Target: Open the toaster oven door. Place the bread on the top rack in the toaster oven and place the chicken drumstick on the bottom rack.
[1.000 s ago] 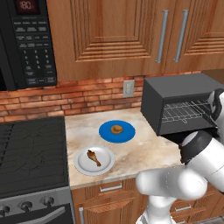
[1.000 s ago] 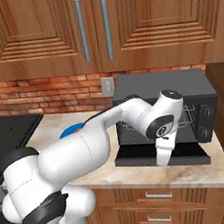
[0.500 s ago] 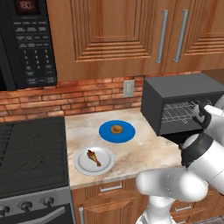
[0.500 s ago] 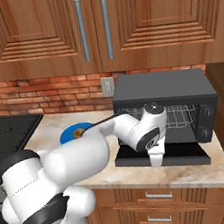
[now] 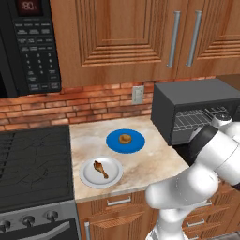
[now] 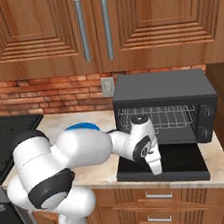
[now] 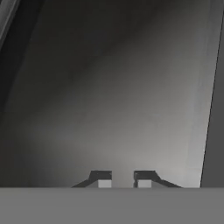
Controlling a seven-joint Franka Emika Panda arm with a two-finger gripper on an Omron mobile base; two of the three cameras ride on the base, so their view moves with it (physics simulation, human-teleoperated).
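The dark grey flat toaster oven door lies folded down on the tabletop, baring the wire racks. The gripper hangs just above it, tips slightly parted, holding nothing — likely letting go before fetching the round golden-brown bread.

This is a home kitchen: wooden wall cabinets with long metal handles hang above a red brick backsplash carrying a wall outlet, and a speckled beige stone tabletop sits over drawers with metal pulls. At 9 o'clock from the tabletop stands a black gas stove with knobs along its front, under a black microwave with a keypad and red display. At 3 o'clock a dark grey toaster oven stands with wire racks showing, and food rests on a blue plate and a white plate.
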